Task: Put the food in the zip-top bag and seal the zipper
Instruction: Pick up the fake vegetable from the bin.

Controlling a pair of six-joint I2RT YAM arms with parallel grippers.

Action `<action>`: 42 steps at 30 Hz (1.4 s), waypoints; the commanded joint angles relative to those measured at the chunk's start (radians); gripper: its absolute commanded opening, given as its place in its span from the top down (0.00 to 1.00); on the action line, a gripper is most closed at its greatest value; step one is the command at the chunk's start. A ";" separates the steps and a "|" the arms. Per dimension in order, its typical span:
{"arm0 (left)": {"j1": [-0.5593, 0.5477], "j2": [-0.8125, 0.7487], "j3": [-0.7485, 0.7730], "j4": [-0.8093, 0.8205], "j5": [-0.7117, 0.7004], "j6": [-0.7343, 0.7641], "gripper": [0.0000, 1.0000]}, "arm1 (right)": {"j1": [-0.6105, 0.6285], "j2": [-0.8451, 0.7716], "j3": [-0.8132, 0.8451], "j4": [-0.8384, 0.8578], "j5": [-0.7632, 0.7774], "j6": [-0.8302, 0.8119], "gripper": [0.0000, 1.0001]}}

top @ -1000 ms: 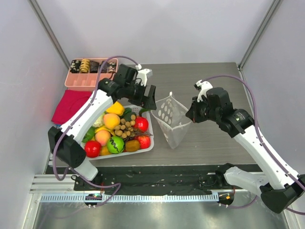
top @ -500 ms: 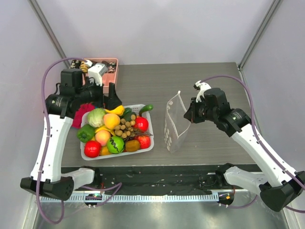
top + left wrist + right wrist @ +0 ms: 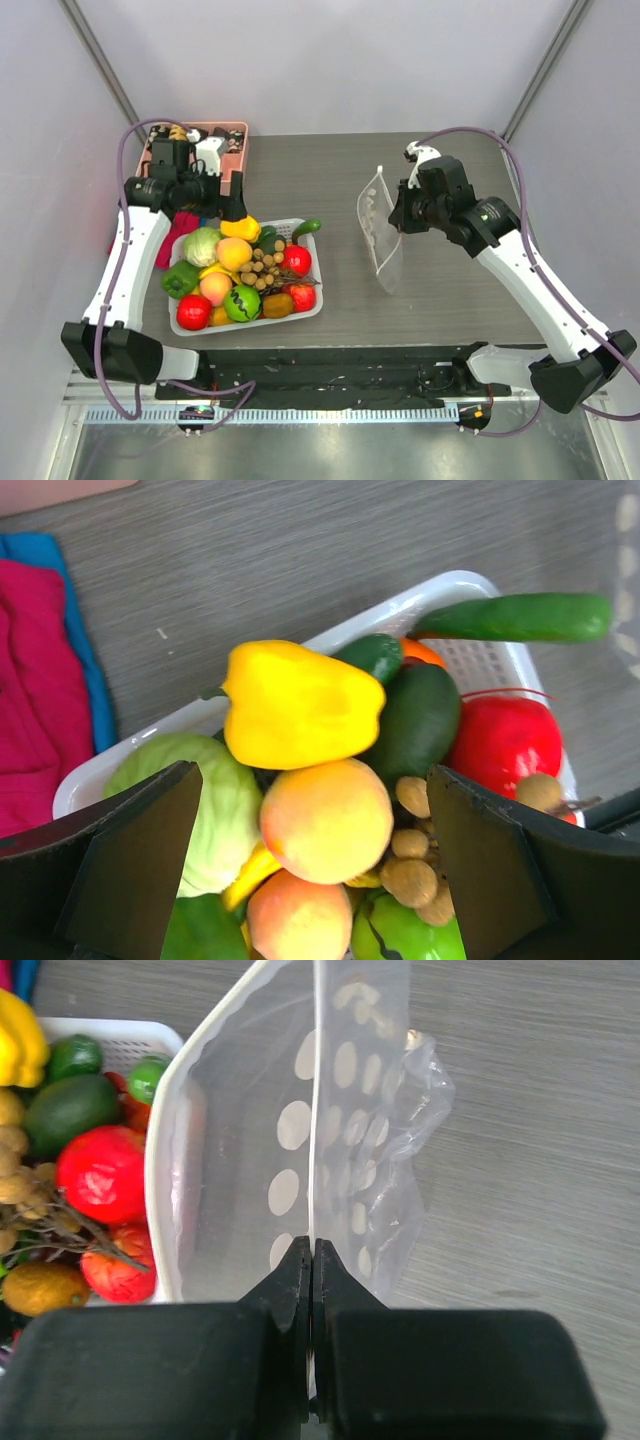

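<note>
The food lies heaped in a white basket (image 3: 300, 308): a yellow pepper (image 3: 300, 705), peach (image 3: 325, 820), pale cabbage (image 3: 215, 810), red apple (image 3: 500, 742) and others. My left gripper (image 3: 236, 205) hangs open over the basket's back edge. In its wrist view the gripper (image 3: 313, 780) straddles the peach without touching it. My right gripper (image 3: 398, 216) is shut on one edge of the clear dotted zip-top bag (image 3: 380, 238), which hangs from it right of the basket. In the right wrist view the gripper (image 3: 312, 1252) pinches that edge. The mouth gapes, and the zipper (image 3: 165, 1120) is unsealed.
A pink tray (image 3: 238, 130) with dark and tan items sits at the back left. A red cloth (image 3: 172, 240) over a blue one (image 3: 60, 610) lies left of the basket. A green cucumber (image 3: 520, 617) sticks out over the basket's rim. Grey walls close in the table.
My left gripper left the bag's mouth, swung left over the basket and opened fully. The right gripper carried the bag back and up; its mouth has narrowed.
</note>
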 commanded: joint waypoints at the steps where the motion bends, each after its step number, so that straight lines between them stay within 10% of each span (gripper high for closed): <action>1: 0.004 0.063 0.043 0.061 -0.112 -0.035 0.00 | -0.001 0.021 0.005 -0.009 0.088 -0.026 0.99; 21: -0.128 0.189 0.032 0.121 -0.365 -0.110 0.00 | -0.002 0.057 -0.034 0.051 0.008 -0.030 0.99; 26: -0.168 0.209 0.134 0.006 -0.601 -0.313 0.00 | -0.001 0.052 -0.039 0.055 0.007 -0.036 0.99; 42: -0.168 0.232 0.114 -0.113 -0.532 -0.756 0.00 | -0.001 0.043 -0.062 0.057 -0.007 -0.029 0.99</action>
